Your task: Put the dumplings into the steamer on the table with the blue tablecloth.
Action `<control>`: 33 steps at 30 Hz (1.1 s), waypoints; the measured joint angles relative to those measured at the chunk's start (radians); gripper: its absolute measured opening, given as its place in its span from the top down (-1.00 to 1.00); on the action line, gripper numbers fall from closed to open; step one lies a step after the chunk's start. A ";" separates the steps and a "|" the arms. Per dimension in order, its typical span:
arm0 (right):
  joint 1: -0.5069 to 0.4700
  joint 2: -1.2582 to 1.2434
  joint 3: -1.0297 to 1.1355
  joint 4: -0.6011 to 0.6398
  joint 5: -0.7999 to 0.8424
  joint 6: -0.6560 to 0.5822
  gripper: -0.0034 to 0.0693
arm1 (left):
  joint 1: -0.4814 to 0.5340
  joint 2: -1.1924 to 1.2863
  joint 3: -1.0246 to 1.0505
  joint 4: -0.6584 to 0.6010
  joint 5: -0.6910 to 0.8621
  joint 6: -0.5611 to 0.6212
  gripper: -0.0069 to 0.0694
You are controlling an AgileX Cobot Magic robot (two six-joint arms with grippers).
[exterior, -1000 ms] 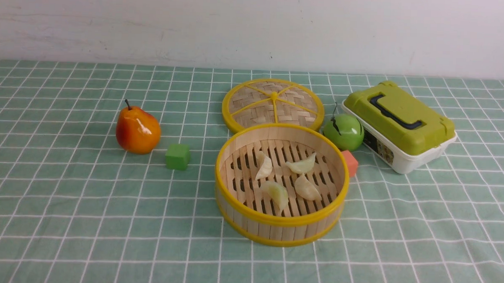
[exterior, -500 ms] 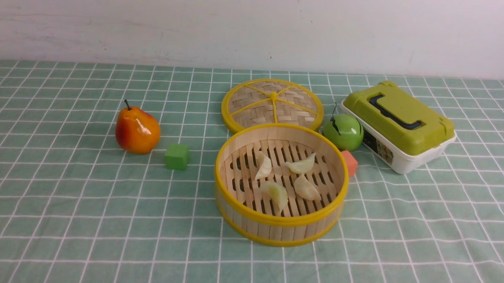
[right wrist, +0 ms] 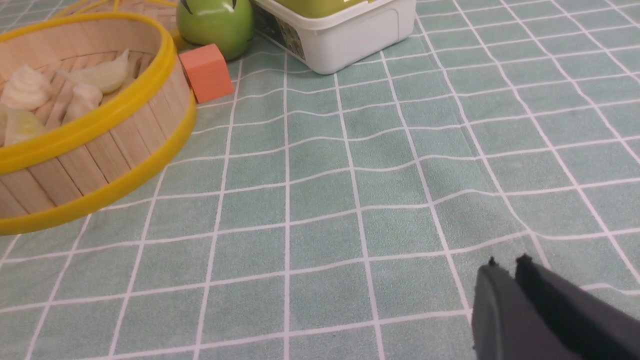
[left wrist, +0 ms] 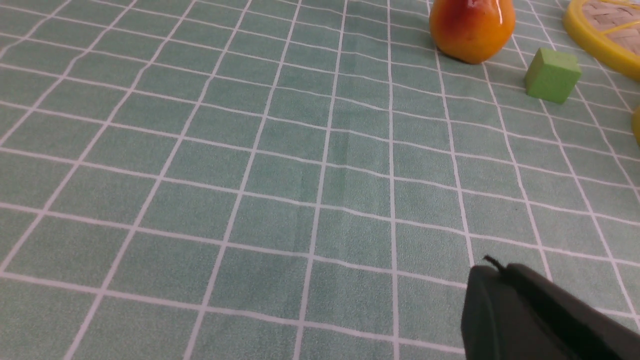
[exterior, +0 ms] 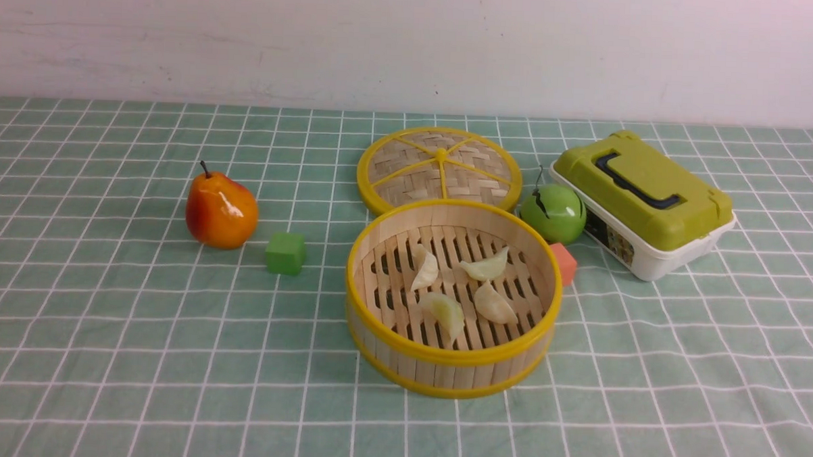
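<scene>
Nearest the counter's (exterior: 103, 380) front edge, both arms hang low over bare blue tablecloth (exterior: 679, 373), each seen only from its own wrist camera. The left gripper (left wrist: 492, 267) has its fingers pressed together and carries nothing. The right gripper (right wrist: 505, 265) shows only a thin slit between its fingertips and nothing in it; whether that counts as spread or closed cannot be told.

Further in, about mid-depth and a little toward the right edge, stands the steamer (exterior: 450, 365), upright and uncovered. All four dumplings (exterior: 468, 288) lie on its slatted floor, close together, none on the cloth.

Toward the left edge sit a green cube (exterior: 286, 253) and, just behind it, a pear (exterior: 222, 210). An orange cube (exterior: 565, 262) touches the steamer's right wall. Behind that is a green apple (exterior: 554, 213), beside a green-lidded box (exterior: 644, 203). The woven lid (exterior: 440, 167) lies flat just behind the steamer, nearer the counter's back edge.
</scene>
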 joint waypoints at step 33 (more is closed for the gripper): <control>0.000 0.000 0.000 0.000 0.000 0.000 0.64 | 0.000 0.000 0.000 0.000 0.000 0.001 0.82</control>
